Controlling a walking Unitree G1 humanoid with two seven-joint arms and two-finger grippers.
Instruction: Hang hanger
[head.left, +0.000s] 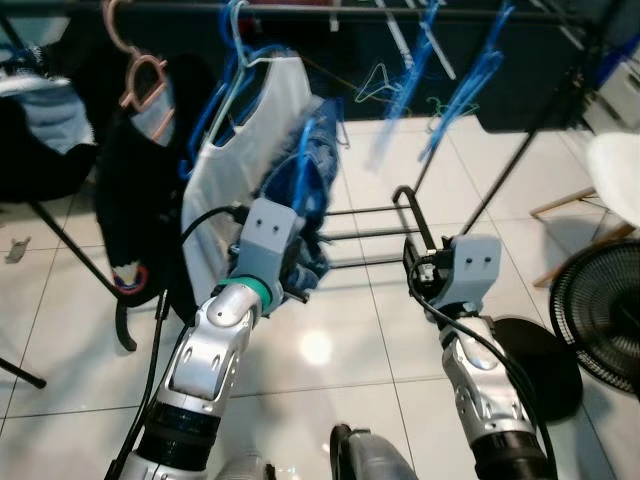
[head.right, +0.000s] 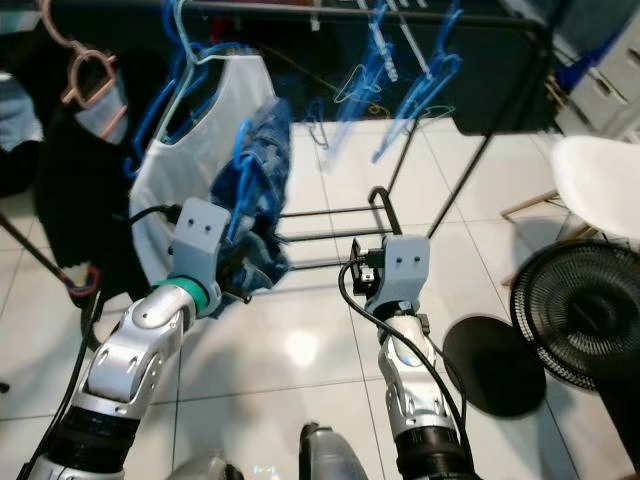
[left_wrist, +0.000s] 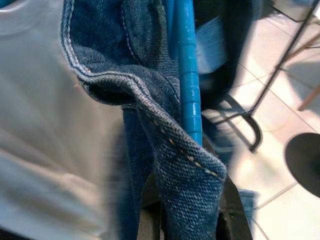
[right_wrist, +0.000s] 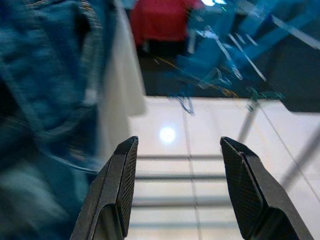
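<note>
Denim (left_wrist: 150, 95) on a blue hanger (left_wrist: 188, 75) sits clamped in your left gripper (left_wrist: 187, 220), as its wrist view shows; the head views place it well below the rail (head.right: 330, 12). Your right gripper (right_wrist: 182, 187) gapes over open tile (right_wrist: 200, 135).

Bright overhead light bounces off the glossy white floor tiles (head.left: 380, 350) as a round glare spot. The blue hangers (head.left: 450, 90) smear with motion blur; the right wrist view looks soft.

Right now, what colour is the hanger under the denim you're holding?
Bright blue hanger, clearest in the left wrist view, under dark blue denim.
</note>
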